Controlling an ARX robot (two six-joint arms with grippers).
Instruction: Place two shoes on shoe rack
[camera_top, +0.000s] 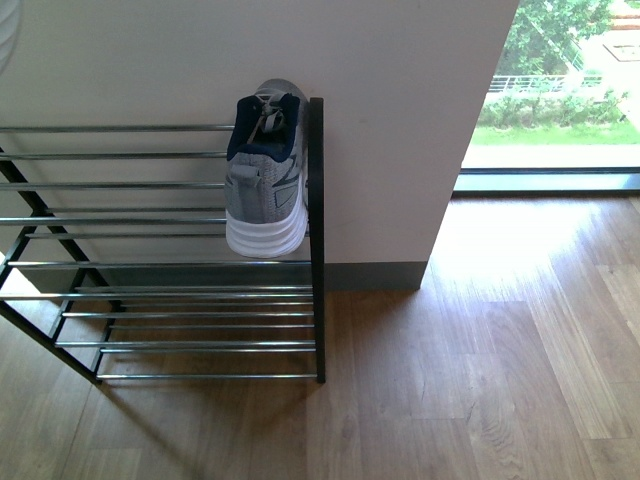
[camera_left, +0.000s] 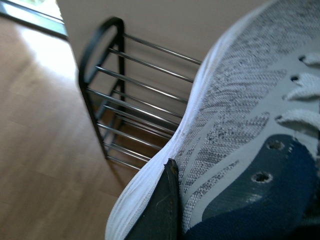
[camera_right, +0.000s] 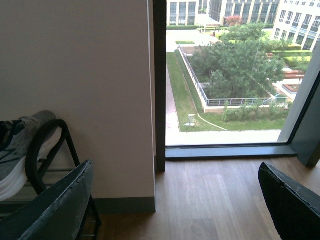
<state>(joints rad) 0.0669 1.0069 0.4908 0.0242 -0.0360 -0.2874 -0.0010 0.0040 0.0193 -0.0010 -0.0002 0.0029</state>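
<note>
Seems half done: has one grey knit white-soled sneaker on top of the black-framed chrome shoe rack, right end, clamps the second sneaker in the left gripper off the rack, leaves right gripper apart, empty.

The rack lies bare left of the shoe.

Right gripper hangs with dark fingers spread wide, at the frame's lower corners. Left gripper: one dark finger, bottom centre, presses a shoe, seemingly clamping it.
</note>
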